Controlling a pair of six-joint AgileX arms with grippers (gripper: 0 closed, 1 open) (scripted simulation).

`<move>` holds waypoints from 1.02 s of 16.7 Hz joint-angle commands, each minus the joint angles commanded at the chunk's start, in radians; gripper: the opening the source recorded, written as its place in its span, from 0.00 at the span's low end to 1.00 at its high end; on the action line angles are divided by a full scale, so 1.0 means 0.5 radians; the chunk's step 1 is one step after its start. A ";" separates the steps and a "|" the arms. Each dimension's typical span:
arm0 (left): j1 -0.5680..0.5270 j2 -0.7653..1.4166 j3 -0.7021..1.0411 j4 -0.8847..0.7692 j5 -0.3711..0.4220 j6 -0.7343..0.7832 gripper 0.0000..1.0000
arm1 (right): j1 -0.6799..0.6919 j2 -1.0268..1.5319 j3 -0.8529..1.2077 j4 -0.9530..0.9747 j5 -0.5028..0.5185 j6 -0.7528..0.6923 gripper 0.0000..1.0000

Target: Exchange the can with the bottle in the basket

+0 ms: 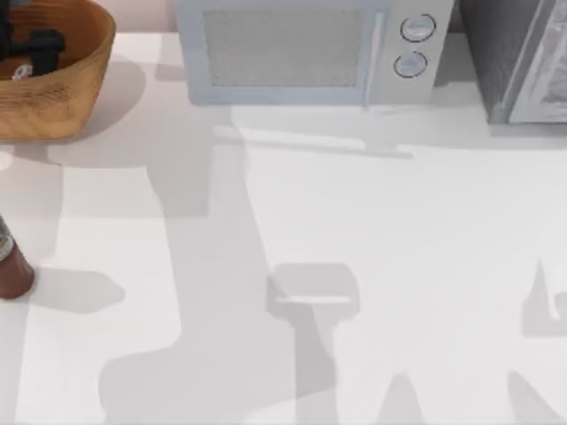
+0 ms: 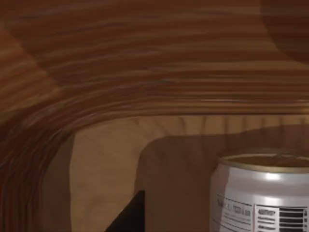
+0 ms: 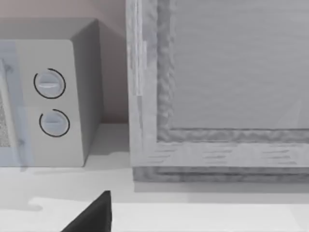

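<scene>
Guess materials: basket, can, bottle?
Orange-brown round basket: looks like wood, matte, with streaky grain on its inside wall. Small white cylindrical can: likely metal, glossy, with a bright highlight and a dull gold rim. Dark reddish-brown bottle: glass or plastic, can't tell which; slightly shiny.

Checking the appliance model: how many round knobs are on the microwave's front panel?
2. Both sit on the microwave panel at its right end, one knob directly above the other knob. The right wrist view shows the same stacked pair.
</scene>
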 joint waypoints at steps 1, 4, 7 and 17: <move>0.000 0.000 0.000 0.000 0.000 0.000 0.55 | 0.000 0.000 0.000 0.000 0.000 0.000 1.00; 0.000 0.000 0.000 0.000 0.000 0.000 0.32 | 0.000 0.000 0.000 0.000 0.000 0.000 1.00; 0.000 0.000 0.000 0.000 0.000 0.000 0.10 | 0.000 0.000 0.000 0.000 0.000 0.000 1.00; 0.008 -0.061 0.023 -0.002 -0.002 0.005 0.00 | 0.000 0.000 0.000 0.000 0.000 0.000 1.00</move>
